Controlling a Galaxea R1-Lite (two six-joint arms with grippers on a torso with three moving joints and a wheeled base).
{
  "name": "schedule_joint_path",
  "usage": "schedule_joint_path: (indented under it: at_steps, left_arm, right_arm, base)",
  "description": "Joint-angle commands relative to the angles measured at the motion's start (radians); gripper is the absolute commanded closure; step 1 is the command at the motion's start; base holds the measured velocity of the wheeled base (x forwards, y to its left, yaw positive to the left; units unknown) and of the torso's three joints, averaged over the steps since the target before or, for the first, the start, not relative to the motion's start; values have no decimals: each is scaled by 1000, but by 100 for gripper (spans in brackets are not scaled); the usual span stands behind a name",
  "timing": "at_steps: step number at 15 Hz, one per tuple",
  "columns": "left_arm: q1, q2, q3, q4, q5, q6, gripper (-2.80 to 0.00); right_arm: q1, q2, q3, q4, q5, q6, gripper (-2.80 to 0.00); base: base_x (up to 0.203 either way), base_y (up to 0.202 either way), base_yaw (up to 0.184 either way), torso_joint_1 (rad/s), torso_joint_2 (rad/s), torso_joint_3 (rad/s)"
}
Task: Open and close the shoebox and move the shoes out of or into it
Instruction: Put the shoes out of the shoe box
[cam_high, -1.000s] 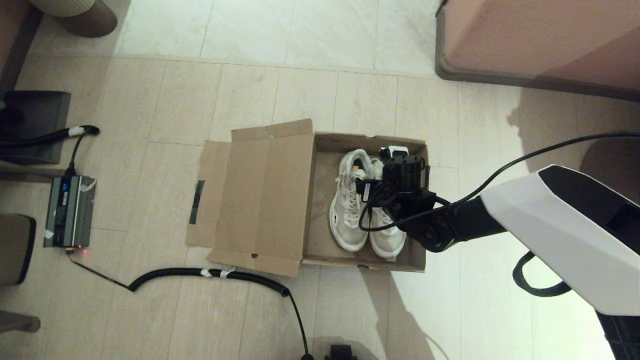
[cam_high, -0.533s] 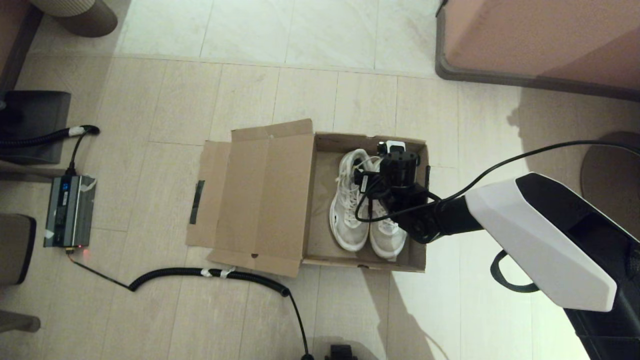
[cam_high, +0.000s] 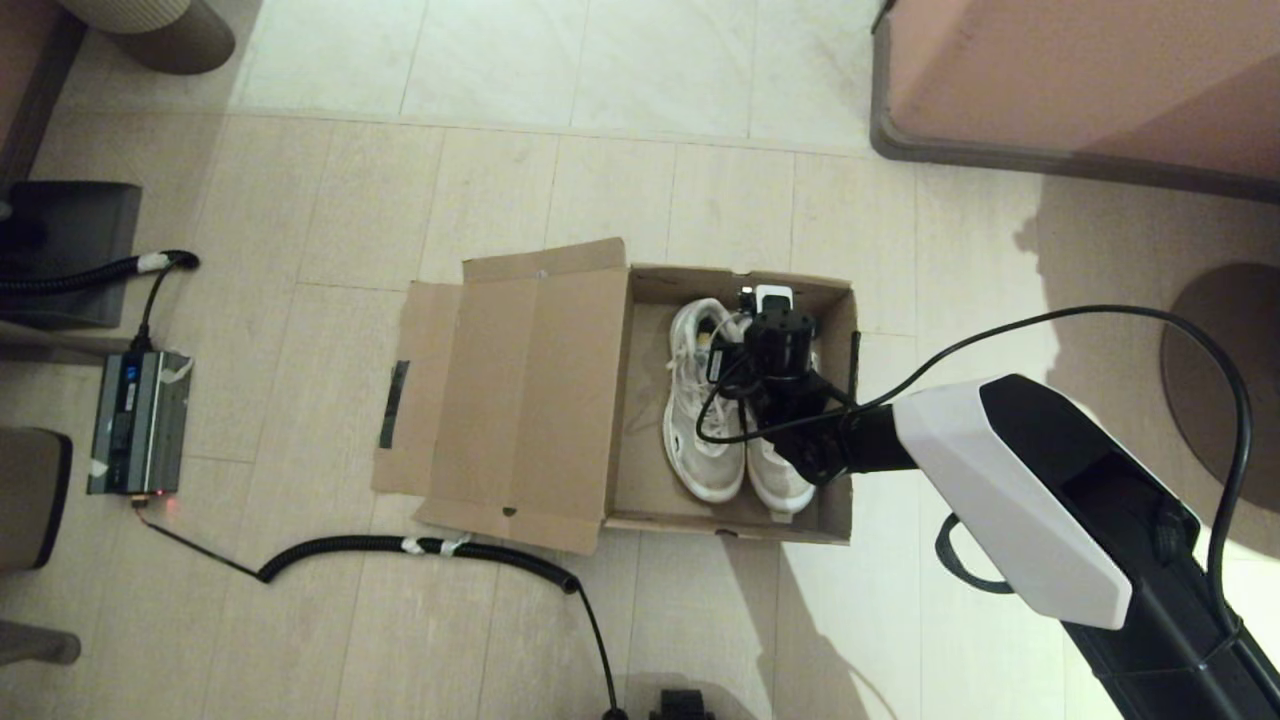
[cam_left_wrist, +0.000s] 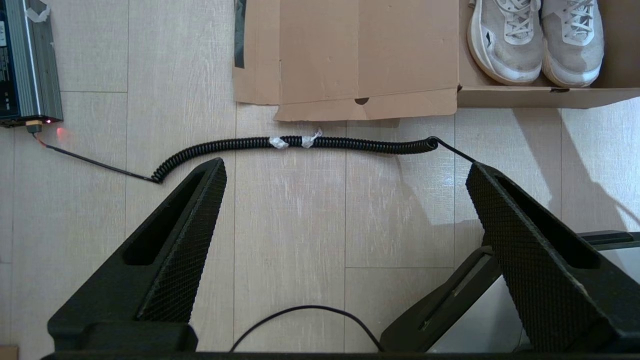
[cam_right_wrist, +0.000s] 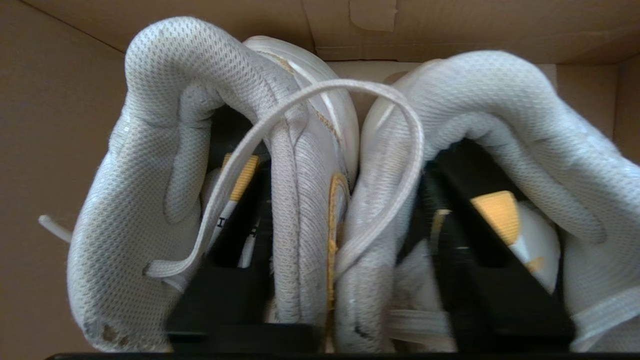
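Note:
The brown shoebox (cam_high: 640, 450) lies open on the floor, its flap lid (cam_high: 520, 390) folded flat to the left. Both white shoes (cam_high: 705, 445) sit side by side inside it, toes toward me. My right arm's wrist (cam_high: 780, 345) hangs over their heels. My right gripper (cam_right_wrist: 345, 200) has one black finger (cam_right_wrist: 240, 235) in the left shoe's opening and the other finger (cam_right_wrist: 465, 235) in the right shoe's. The two inner collars are pinched together between them. My left gripper (cam_left_wrist: 345, 167) is open over bare floor, short of the box's front wall (cam_left_wrist: 540, 97).
A coiled black cable (cam_high: 420, 547) lies on the floor in front of the lid. A grey power unit (cam_high: 138, 420) sits at the left. Pink furniture (cam_high: 1080, 80) stands at the back right, and a dark round base (cam_high: 1225, 370) at the right.
My right arm has sunk lower into the box and shifted a little left over the shoes' heels. The shoes, box and lid have barely moved.

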Motion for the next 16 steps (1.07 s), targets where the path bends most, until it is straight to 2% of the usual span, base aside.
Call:
schedule_joint_path:
  at_steps: [1, 7, 12, 16]
  left_arm:
    - [0, 2, 8, -1, 0, 0, -280]
    - [0, 2, 8, -2, 0, 0, -280]
    - [0, 2, 8, 0, 1, 0, -280]
    - [0, 2, 8, -2, 0, 0, -280]
  right_arm:
    - [-3, 21, -4, -2, -3, 1, 0]
    - [-12, -24, 0, 6, -28, -8, 0]
    - [17, -221, 48, 143, -36, -9, 0]
    - [62, -389, 99, 242, -73, -8, 0]
  base:
    - [0, 0, 0, 0, 0, 0]
    - [0, 0, 0, 0, 0, 0]
    - [0, 0, 0, 0, 0, 0]
    - [0, 0, 0, 0, 0, 0]
